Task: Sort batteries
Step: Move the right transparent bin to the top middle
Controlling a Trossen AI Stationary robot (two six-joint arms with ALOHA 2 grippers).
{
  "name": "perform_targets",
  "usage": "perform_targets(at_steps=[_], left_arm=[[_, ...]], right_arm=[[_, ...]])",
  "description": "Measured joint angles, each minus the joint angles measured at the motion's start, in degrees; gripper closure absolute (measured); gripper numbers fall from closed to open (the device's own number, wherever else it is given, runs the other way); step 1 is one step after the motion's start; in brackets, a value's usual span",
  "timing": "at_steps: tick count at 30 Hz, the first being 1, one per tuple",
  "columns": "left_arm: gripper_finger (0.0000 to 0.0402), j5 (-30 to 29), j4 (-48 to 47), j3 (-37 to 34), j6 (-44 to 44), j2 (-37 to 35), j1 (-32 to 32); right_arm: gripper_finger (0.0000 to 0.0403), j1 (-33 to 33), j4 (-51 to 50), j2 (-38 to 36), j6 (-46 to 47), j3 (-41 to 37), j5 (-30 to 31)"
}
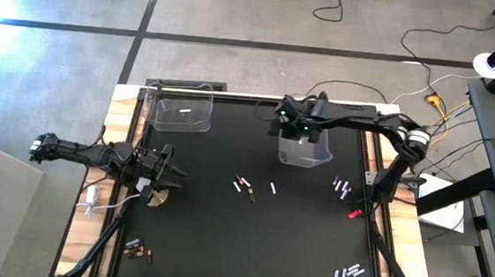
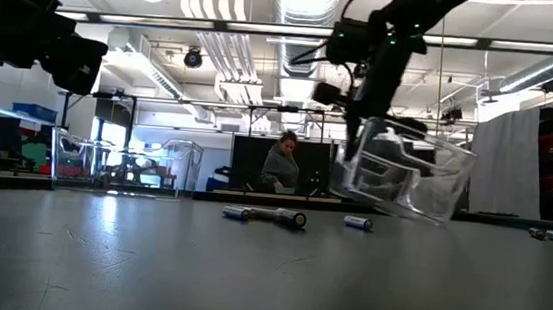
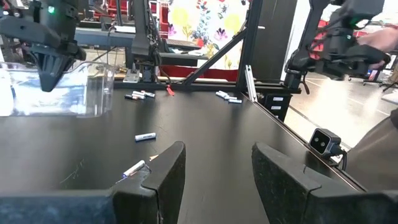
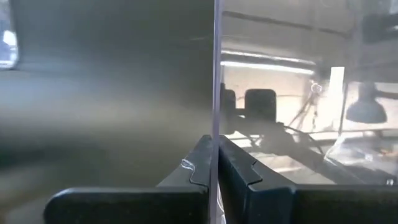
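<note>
Right, my right gripper is clamped on the wall of a clear bin at the far middle of the mat; in the right wrist view the thin plastic edge runs straight between the closed fingers. From table height the bin hangs tilted, one corner low, and I judge it off the mat. My left gripper waits near the left edge with its fingers spread and nothing between them. A second bin sits at the far left corner with a single pale battery inside.

The batteries are scattered loose: a few in the middle of the mat just in front of the held bin, a cluster near the right edge, more at the near right corner and a dark group at the near left.

My worry is the grip. It is a pinch on one thin, slick wall, so the bin could swing or slip out if I move fast. Setting it down tilted could also knock the middle batteries rolling.
</note>
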Motion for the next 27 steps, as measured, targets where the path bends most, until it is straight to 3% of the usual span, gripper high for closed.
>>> perform_targets(at_steps=[13, 17, 20, 24, 27], left_arm=[[0.0238, 0.0, 0.0, 0.0, 0.0, 0.0, 0.0], [0.0238, 0.0, 0.0, 0.0, -0.1, 0.0, 0.0], [0.0238, 0.0, 0.2, 0.0, -0.4, 0.0, 0.0], [0.0238, -0.6, 1.4, 0.0, 6.3, 0.0, 0.0], [0.0238, -0.6, 5.6, 0.0, 2.5, 0.0, 0.0]], right_arm=[[0.0390, 0.2, -3.3, 19.0, -3.0, 18.3, -0.5], [0.0382, -0.9, -10.3, 21.4, -1.1, 22.3, -0.8], [0.0380, -1.2, -10.4, 21.9, 0.3, 23.8, -0.4], [0.0384, -0.7, -9.5, 22.5, 3.4, 25.4, -0.3], [0.0381, -0.6, -9.2, 22.9, 4.7, 25.7, -0.4]])
